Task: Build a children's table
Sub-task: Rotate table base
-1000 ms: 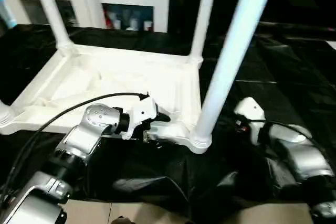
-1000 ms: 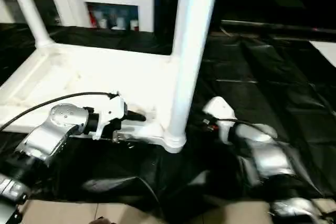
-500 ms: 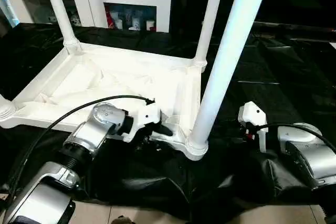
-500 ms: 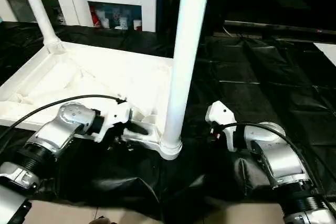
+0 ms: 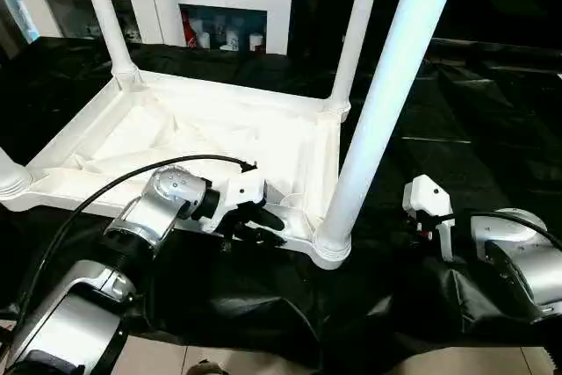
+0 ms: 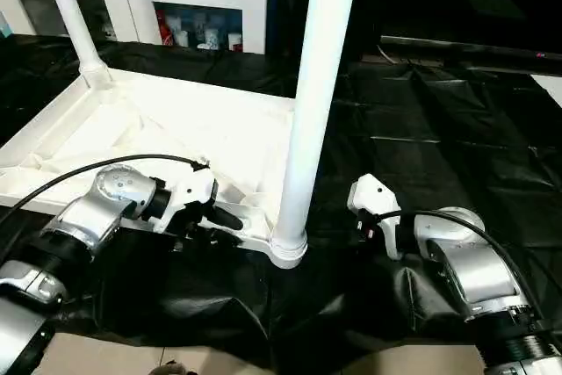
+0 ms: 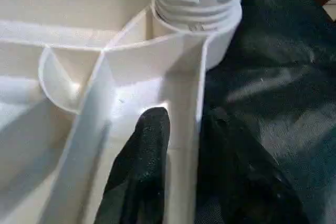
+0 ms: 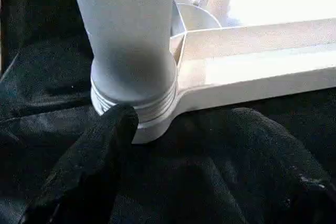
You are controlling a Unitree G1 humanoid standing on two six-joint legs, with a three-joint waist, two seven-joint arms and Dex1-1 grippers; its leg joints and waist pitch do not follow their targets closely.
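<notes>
From the head camera: all-white plastic children's table (image 5: 202,142) lying upside down on black plastic sheeting (image 5: 474,111), ribbed underside up, round tapered legs standing upright — long axis vertical. Left gripper (image 5: 263,219) at the near rim just beside the nearest white tapered leg (image 5: 378,120); right gripper (image 6: 364,217) low on that leg's other side, close but apart. From the left wrist: one black finger (image 7: 142,171) inside the rim wall, the other outside — straddling it, whether clamped cannot be told. From the right wrist: fingers (image 8: 94,161) spread wide, empty, pointed at the leg's threaded base, likely the next grasp.
</notes>
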